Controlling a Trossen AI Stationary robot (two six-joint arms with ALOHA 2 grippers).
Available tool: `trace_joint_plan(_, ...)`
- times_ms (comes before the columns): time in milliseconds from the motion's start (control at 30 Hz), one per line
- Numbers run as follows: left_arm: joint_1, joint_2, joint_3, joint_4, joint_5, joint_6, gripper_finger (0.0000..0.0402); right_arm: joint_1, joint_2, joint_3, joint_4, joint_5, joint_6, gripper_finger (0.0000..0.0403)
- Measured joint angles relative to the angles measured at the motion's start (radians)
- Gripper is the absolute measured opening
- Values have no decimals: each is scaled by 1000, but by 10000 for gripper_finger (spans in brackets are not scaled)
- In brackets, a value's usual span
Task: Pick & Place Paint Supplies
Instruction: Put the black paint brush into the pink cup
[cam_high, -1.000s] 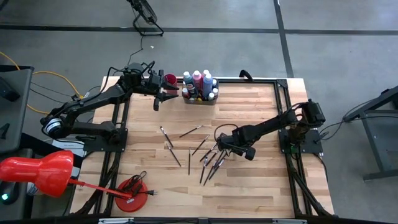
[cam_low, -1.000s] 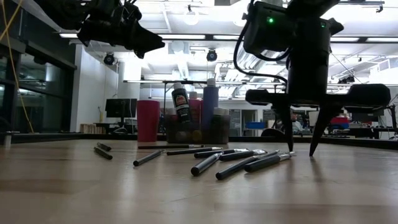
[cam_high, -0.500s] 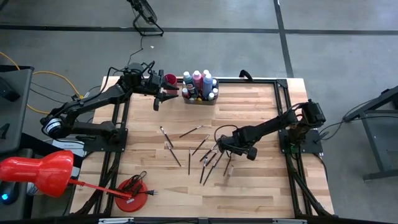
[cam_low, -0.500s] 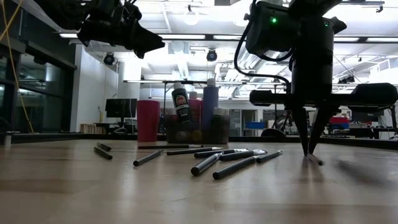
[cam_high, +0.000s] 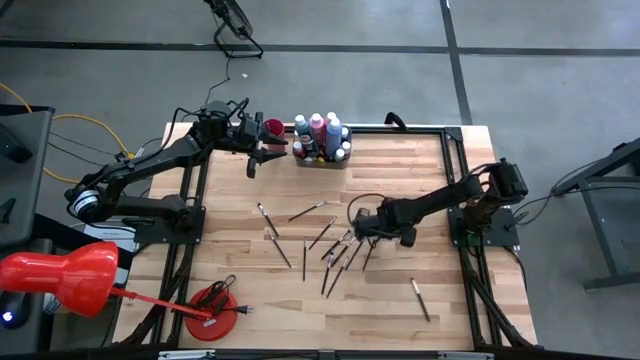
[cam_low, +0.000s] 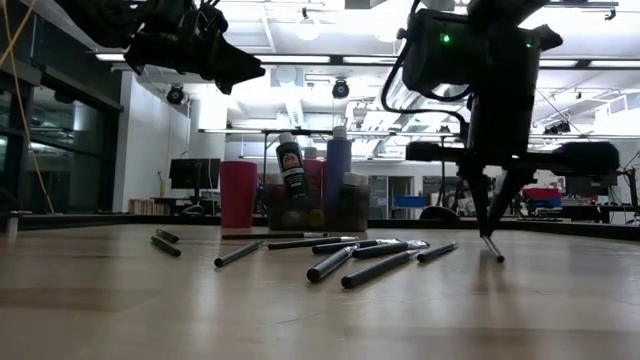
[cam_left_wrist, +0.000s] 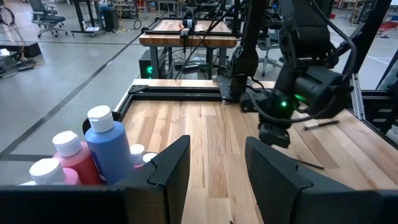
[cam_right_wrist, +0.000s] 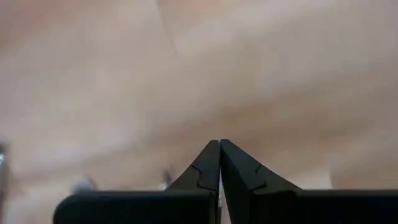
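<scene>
Right gripper (cam_low: 487, 232), fingers pinching one paintbrush (cam_low: 491, 249), hangs beside loose paintbrushes (cam_high: 335, 258); left fingers (cam_left_wrist: 171, 171) half-spread.

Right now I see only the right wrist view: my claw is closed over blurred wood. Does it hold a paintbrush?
Observer: In the low view a thin paintbrush slants down from the right claw tips; a firm grip I cannot confirm.
Operator: Where are the other brushes?
Observer: The brush cluster lies beside that claw; one lone brush lies apart.
Operator: And the left arm?
Observer: The left claw hovers open near the pink cup.
</scene>
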Motion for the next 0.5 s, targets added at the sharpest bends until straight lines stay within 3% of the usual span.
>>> trace_joint_plan(300,0,0,0,-1,1,-20,152,-3,-19,3,44,36,-50,3)
trace_joint_plan(500,0,0,0,0,2,-21,152,-2,-126,4,-47,105,-113,3)
